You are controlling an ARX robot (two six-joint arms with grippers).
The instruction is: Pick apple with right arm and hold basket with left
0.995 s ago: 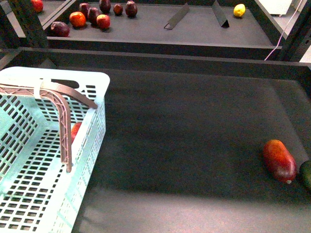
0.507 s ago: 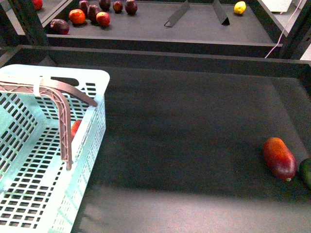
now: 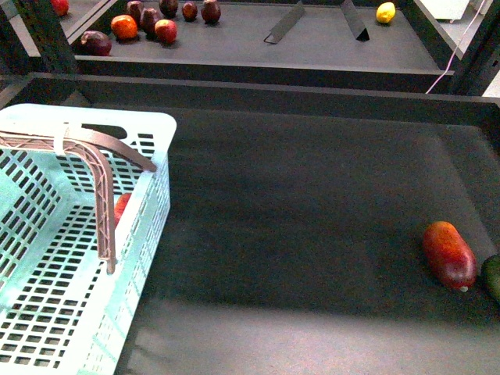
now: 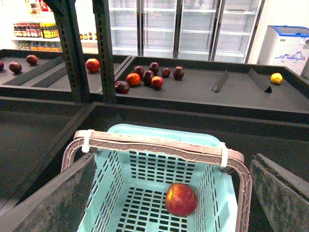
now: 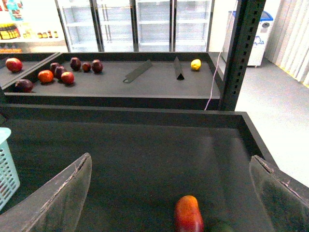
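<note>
The apple (image 4: 181, 199), round and red with a pale patch, lies on the floor of the pale turquoise basket (image 4: 164, 131). In the front view only a red sliver of the apple (image 3: 122, 207) shows between the handle and the rim of the basket (image 3: 117, 119), which stands at the left. Its brown handle (image 4: 154, 145) is raised across the top. My left gripper (image 4: 174, 157) hovers open over the basket, one finger on each side and touching nothing. My right gripper (image 5: 170, 158) is open above the dark shelf, holding nothing. Neither gripper shows in the front view.
An elongated red-orange fruit (image 3: 449, 255) and a dark green fruit (image 3: 492, 277) lie at the shelf's right edge. The rear shelf holds several dark and red fruits (image 3: 148, 23), a lemon (image 3: 385, 13) and two dividers (image 3: 285, 27). A steel post (image 5: 241, 53) rises at the right.
The whole front view is unchanged since a second ago. Basket, apple and fruits keep their places relative to one another.
</note>
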